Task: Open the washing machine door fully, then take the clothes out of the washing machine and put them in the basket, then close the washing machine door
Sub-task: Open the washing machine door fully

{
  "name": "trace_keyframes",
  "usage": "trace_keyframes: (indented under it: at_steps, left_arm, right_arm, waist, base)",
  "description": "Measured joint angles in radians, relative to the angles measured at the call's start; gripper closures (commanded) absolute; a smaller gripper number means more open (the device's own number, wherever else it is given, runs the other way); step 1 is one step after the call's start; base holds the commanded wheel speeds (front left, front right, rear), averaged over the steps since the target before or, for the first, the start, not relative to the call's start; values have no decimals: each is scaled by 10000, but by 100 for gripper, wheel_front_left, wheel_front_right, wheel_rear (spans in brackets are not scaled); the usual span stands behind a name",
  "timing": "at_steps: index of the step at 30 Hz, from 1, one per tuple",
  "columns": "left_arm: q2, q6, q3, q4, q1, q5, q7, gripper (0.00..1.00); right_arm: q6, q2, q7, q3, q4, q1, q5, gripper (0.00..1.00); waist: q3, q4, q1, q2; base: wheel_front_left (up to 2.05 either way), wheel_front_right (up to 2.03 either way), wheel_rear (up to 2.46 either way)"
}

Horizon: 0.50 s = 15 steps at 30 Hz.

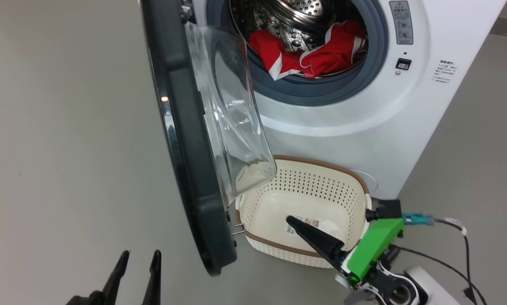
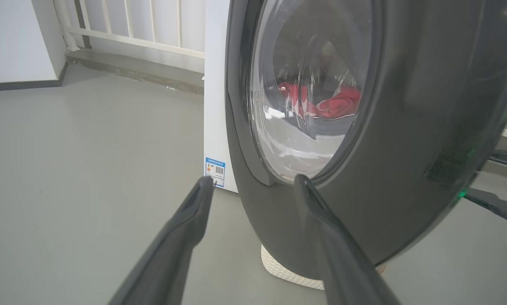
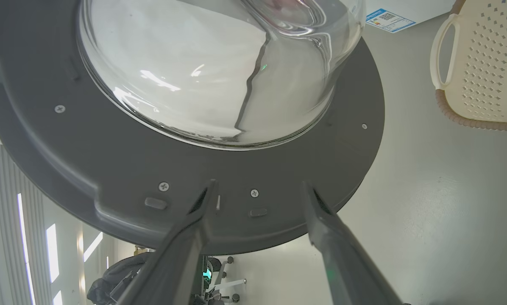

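Glossy dark washing machine door [image 1: 181, 148] with clear glass, shiny steel drum [image 1: 298, 8], soft cloth clothes [image 1: 325, 55], matt plastic basket [image 1: 304, 184].

The clothes [image 1: 321, 55] lie in the machine's [image 1: 363, 127] drum [image 1: 304, 8], top, just right of centre. The door [image 1: 181, 148] stands out left of the drum. The basket [image 1: 321, 163] sits on the floor [image 1: 67, 169] before the machine, just right of the door, perhaps touching it.

Bright red clothes [image 1: 321, 55] with white stripes are showing against the perforated steel drum [image 1: 304, 6], inside a blue-grey ring [image 1: 313, 95], at one o'clock in the head view. The white washing machine [image 1: 363, 127] is wearing its glossy black washing machine door [image 1: 185, 161]. At five o'clock, the cream, hole-dotted basket [image 1: 304, 186] is showing a brown woven rim.
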Motion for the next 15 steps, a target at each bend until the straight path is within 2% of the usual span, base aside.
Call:
trace_keyframes:
  at_steps: [15]
  left_arm:
    - [2, -2, 165, -2, 174, 27, 0, 0]
  right_arm:
    - [0, -631, -1453, -593, 148, 1188, -612, 0]
  waist:
    - [-52, -287, 0, 0]
  base:
    - [0, 0, 0]
